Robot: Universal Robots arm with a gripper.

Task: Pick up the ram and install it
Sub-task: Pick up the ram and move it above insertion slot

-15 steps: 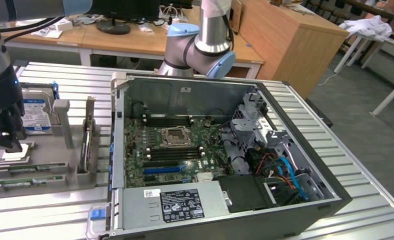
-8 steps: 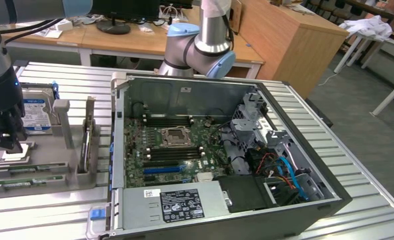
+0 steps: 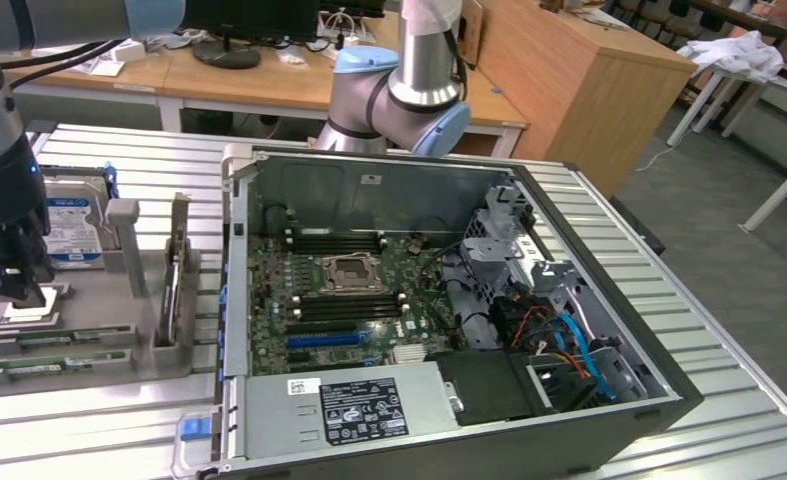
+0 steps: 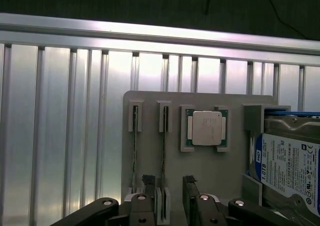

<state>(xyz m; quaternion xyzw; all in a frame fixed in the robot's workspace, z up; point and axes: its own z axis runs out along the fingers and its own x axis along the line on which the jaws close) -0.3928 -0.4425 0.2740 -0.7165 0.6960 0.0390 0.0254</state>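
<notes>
Two ram sticks stand on edge in slots of a grey holder plate point(image 4: 150, 101), seen as thin lines: one ram stick point(image 4: 134, 156) and a second ram stick point(image 4: 162, 158). In the exterior view they show as green strips point(image 3: 49, 341) at the plate's near end. My gripper point(image 4: 168, 196) is open, its dark fingers point(image 4: 190, 188) straddling the end of the second stick and holding nothing. From outside, the gripper point(image 3: 10, 278) hangs low over the plate at the exterior view's left.
A CPU point(image 4: 206, 127) and a blue-labelled hard drive point(image 4: 287, 168) share the plate. To the exterior view's right, the open computer case point(image 3: 660, 390) lies on the ribbed aluminium table point(image 3: 86, 420), with the motherboard point(image 3: 353, 290) and its dark memory slots point(image 3: 340, 242) exposed.
</notes>
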